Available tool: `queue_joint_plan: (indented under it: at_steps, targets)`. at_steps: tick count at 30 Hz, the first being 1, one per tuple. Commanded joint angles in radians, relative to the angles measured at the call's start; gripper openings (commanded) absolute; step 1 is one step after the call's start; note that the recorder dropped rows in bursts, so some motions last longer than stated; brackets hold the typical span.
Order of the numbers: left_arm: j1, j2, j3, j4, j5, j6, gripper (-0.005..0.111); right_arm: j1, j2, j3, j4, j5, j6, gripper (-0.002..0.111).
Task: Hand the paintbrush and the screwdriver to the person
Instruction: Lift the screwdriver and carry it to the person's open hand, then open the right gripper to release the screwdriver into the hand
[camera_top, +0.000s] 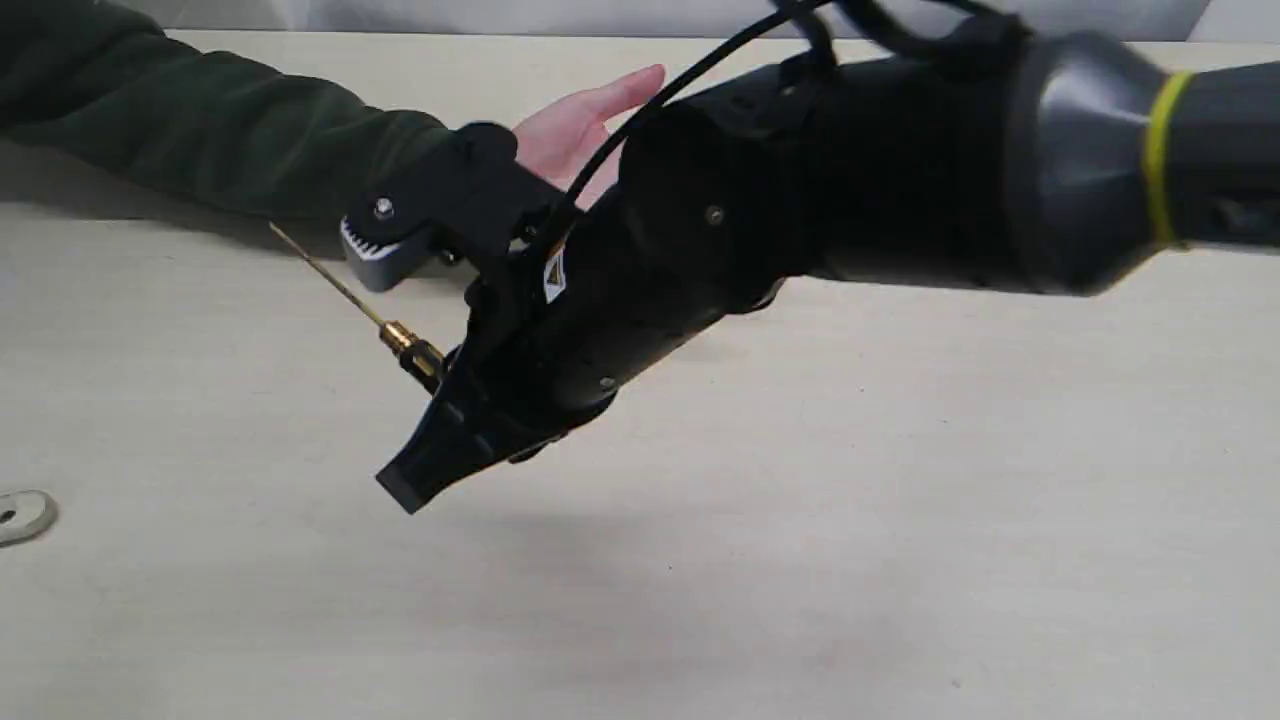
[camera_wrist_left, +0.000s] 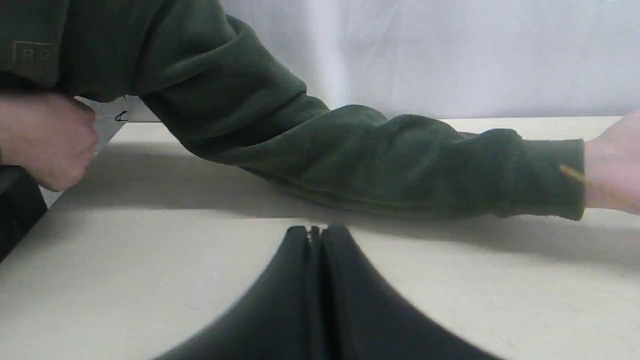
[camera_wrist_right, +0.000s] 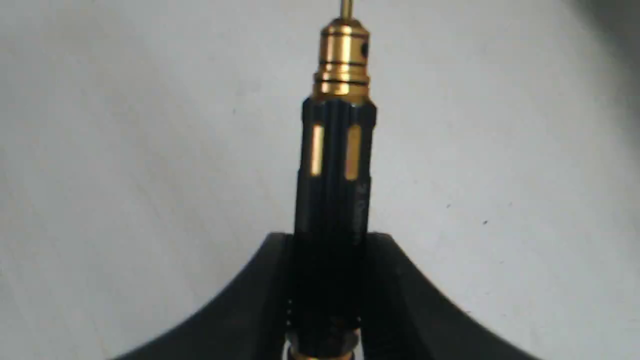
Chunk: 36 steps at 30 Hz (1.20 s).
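Note:
My right gripper (camera_top: 425, 455) reaches in from the right and is shut on the screwdriver (camera_top: 405, 345). Its thin shaft slants up and left toward the person's dark green sleeve (camera_top: 200, 130). In the right wrist view both fingers (camera_wrist_right: 260, 280) clamp the black handle, and the gold collar of the screwdriver (camera_wrist_right: 332, 165) sticks out past them. The person's bare hand (camera_top: 580, 125) lies open just behind my right arm. My left gripper (camera_wrist_left: 312, 235) is shut with nothing in it, high over the table in front of the person's sleeve (camera_wrist_left: 350, 155). The paintbrush is out of view.
A small round metal disc (camera_top: 20, 515) lies at the table's left edge. The person's other hand (camera_wrist_left: 45, 140) is clenched at the side of the left wrist view. A pale cloth backdrop (camera_wrist_left: 450, 50) rises behind the beige table (camera_top: 800, 560).

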Motion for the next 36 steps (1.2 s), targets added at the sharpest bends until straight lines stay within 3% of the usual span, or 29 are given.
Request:
queue_joint_plan:
  at_steps: [1, 6, 13, 26, 36]
  targets:
    - [-0.008, -0.002, 0.002, -0.004, -0.004, -0.002, 0.000, -0.030, -0.061, 0.001, -0.069, -0.026, 0.055, 0.005]
    - [-0.008, -0.002, 0.002, -0.004, -0.004, -0.002, 0.000, -0.121, -0.069, -0.063, -0.177, 0.024, 0.168, 0.005]
    - [-0.008, -0.002, 0.002, -0.002, -0.008, -0.002, 0.000, -0.209, -0.038, -0.203, -0.184, 0.070, 0.182, 0.005]
    - [-0.008, -0.002, 0.002, 0.000, -0.006, -0.002, 0.000, -0.214, 0.234, -0.463, -0.448, 0.282, 0.345, 0.005]
    - [-0.008, -0.002, 0.002, 0.000, -0.006, -0.002, 0.000, -0.268, 0.279, -0.511, -0.410, 0.305, 0.348, 0.005]
